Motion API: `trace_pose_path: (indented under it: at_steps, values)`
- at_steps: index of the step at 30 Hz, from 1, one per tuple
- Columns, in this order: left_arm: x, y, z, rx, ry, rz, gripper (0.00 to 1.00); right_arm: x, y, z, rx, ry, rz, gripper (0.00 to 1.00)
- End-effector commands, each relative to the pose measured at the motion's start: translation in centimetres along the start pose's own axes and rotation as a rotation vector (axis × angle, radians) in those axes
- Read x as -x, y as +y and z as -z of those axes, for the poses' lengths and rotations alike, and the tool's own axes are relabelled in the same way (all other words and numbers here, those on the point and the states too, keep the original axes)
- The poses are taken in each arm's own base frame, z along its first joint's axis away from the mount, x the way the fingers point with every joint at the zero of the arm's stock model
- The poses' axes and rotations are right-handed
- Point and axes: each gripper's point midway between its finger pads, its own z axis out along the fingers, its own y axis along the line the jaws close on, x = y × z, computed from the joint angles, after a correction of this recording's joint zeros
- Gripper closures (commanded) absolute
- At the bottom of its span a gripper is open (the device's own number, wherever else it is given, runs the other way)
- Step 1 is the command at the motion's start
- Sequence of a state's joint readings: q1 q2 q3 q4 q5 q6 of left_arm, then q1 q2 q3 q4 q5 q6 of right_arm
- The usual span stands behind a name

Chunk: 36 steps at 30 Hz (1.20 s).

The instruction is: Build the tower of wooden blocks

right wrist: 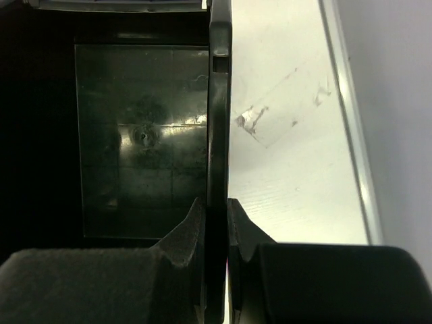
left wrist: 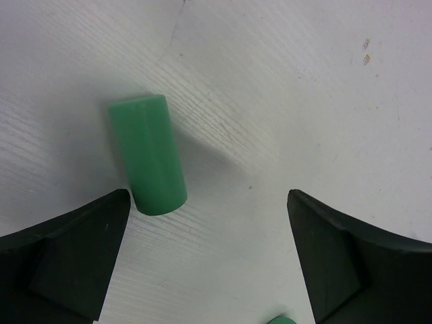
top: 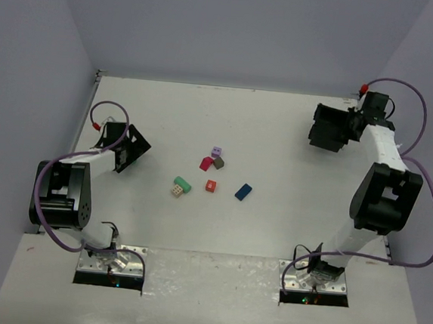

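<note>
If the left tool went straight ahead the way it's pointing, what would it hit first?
Probably the table: the left tool is open and its gap points at bare tabletop. The green cylinder lies just ahead of one finger, which might clip it first; depth is unclear.

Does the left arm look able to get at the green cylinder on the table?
Probably yes. The left tool stands open, and the green cylinder lies flat on the table close ahead of one finger, nothing on or against it. It lies off-centre, so a small sideways shift seems needed.
</note>
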<state>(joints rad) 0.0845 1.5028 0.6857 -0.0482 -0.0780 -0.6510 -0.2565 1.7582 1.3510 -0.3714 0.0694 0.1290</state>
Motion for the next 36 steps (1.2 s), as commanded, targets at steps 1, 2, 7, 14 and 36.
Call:
trace_pose_path:
  at_steps: [1, 2, 7, 14, 36]
  values:
    - [1.0, -1.4, 0.6, -0.057, -0.034, -0.015, 0.00, 3.4, -0.3, -0.5, 0.041, -0.100, -0.161, 1.00]
    - [1.1, -1.4, 0.6, -0.058, -0.036, -0.013, 0.00, 3.1, -0.5, -1.1, 0.029, -0.099, -0.181, 0.99]
    - [1.4, -1.0, 0.7, -0.027, -0.046, -0.006, 0.00, 0.4, -1.9, -3.4, -0.055, -0.065, -0.235, 0.90]
    - [2.3, 0.0, 1.0, 0.054, -0.070, 0.024, 0.00, -1.0, -2.5, -4.2, -0.100, -0.028, -0.260, 0.67]
    - [5.4, -0.8, 4.9, 0.021, -0.209, 0.071, 0.00, 1.2, 7.9, 14.4, 0.392, -0.437, -0.065, 0.01]
